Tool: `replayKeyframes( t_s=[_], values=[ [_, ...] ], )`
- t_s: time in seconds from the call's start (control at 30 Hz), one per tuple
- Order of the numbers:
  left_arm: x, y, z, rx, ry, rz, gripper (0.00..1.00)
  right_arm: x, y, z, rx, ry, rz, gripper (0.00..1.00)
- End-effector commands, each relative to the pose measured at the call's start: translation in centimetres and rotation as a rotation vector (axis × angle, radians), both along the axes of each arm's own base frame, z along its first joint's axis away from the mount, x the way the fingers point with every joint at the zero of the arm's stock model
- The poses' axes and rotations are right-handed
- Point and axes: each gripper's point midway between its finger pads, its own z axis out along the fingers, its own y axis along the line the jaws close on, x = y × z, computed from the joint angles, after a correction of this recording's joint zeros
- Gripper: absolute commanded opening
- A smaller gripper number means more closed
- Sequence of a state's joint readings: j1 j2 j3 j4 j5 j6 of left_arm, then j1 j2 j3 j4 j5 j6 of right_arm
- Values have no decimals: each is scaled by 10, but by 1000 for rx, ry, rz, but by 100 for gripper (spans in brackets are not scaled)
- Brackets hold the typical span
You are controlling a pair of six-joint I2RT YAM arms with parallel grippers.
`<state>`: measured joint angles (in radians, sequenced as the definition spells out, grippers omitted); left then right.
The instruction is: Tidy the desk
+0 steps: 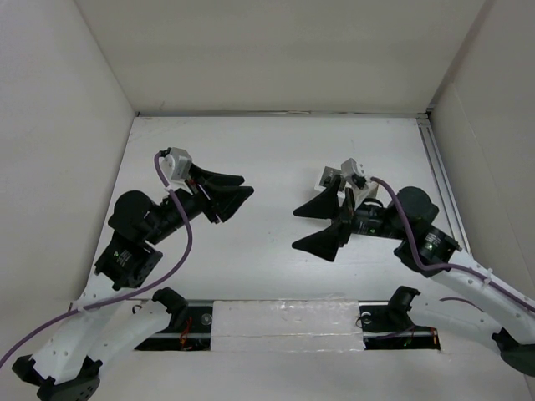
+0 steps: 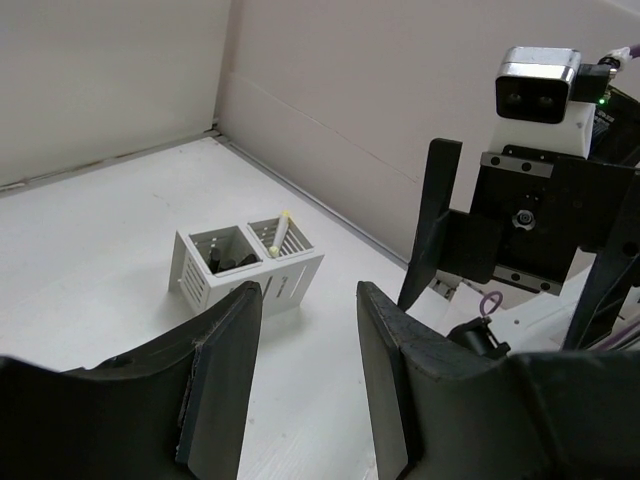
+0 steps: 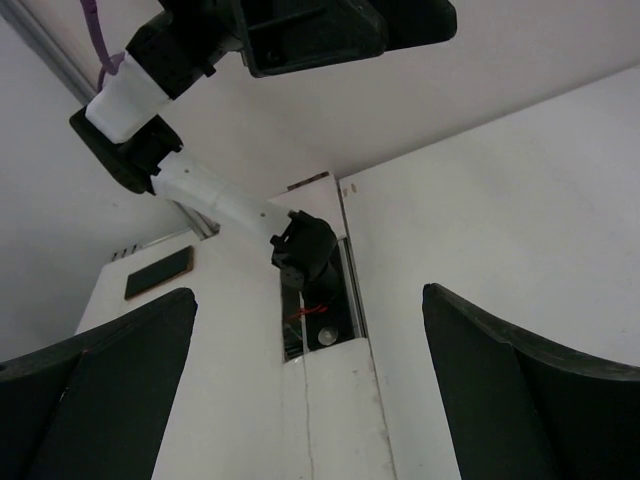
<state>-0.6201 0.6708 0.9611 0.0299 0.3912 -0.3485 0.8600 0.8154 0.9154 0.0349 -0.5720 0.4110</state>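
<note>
The desk [image 1: 276, 150] is a matte white tabletop walled by white panels. My left gripper [image 1: 247, 185] hovers over its left half, open and empty, pointing right. My right gripper [image 1: 294, 229] hovers over the right half, open wide and empty, pointing left. In the left wrist view my left gripper [image 2: 305, 370] has bare desk between its fingers, and a white slotted two-compartment holder box [image 2: 245, 265] stands beyond them. A pen with a yellowish tip stands in its right compartment and dark items in its left. The box shows partly behind the right wrist [image 1: 328, 177].
A thin metal rail [image 1: 439, 175] runs along the desk's right edge. The right arm's wrist and camera [image 2: 535, 200] stand close to the right of the box. The right wrist view, with its own gripper [image 3: 310, 380], shows the left arm's base [image 3: 305, 250] at the near-edge slot.
</note>
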Motion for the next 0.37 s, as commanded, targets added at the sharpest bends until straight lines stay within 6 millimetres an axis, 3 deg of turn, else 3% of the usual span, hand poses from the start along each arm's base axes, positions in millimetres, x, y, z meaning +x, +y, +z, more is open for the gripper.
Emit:
replayKeyframes(
  t_s=[0.0, 0.2, 0.27, 0.33],
  values=[
    [-5, -1, 13, -28, -61, -24, 39, -1, 3, 5, 21, -47, 11, 100],
    [-8, -2, 10, -17, -70, -41, 37, 6, 9, 0, -2, -28, 5, 100],
    [-14, -7, 6, -4, -101, -88, 31, 8, 10, 0, -3, -30, -1, 100],
    [-18, -8, 7, -11, -105, -109, 34, 9, 9, 0, -1, -29, -13, 100]
  ],
)
